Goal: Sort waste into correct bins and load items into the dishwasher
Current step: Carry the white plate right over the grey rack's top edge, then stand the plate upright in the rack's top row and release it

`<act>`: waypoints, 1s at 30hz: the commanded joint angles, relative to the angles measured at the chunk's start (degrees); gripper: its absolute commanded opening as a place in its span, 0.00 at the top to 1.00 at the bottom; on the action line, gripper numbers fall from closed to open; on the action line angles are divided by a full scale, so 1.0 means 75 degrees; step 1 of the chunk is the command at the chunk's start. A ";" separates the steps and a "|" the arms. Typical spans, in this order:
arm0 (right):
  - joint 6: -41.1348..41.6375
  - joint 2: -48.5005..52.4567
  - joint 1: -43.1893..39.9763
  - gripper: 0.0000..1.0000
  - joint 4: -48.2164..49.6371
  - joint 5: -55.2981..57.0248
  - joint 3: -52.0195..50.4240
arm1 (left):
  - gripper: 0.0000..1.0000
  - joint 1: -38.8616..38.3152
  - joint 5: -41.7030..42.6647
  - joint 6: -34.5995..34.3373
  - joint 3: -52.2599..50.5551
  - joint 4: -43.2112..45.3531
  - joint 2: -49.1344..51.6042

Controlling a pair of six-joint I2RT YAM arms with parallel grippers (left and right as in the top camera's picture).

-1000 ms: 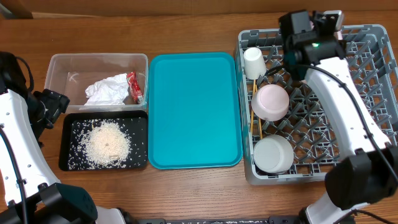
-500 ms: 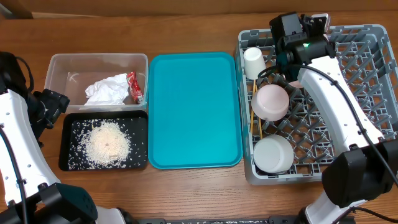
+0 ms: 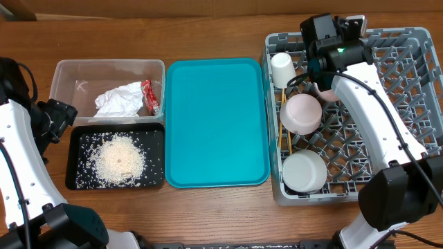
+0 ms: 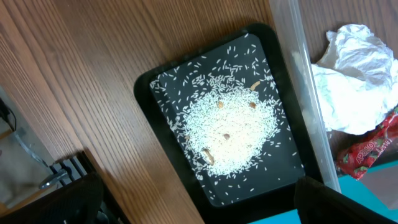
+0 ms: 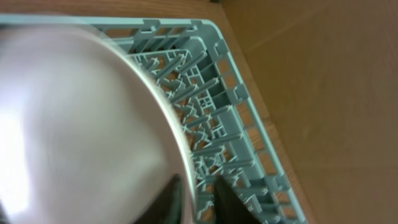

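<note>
Right claw (image 5: pixel 198 198) loosely straddles the rim of the pink plate (image 5: pixel 74 124).

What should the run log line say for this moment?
left gripper: open, empty, beside black tray | right gripper: slightly open astride pink plate rim | plate: in dish rack

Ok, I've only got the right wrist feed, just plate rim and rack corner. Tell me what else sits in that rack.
Observer: Along its side by the teal tray: a cup, a pinkish bowl, a white bowl.
Operator: Locate the chopsticks.
Observer: The chopsticks lie in the rack, between that wall and the pinkish bowl.
Operator: Report the left arm.
Observer: The left gripper is open, off to the side of the black tray holding rice.
</note>
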 commanded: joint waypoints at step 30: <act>0.0009 -0.1230 -0.0006 0.00 0.0082 -0.6339 0.0659 | 0.00 -0.0052 -0.0026 -0.0079 0.0172 -0.0006 -0.0090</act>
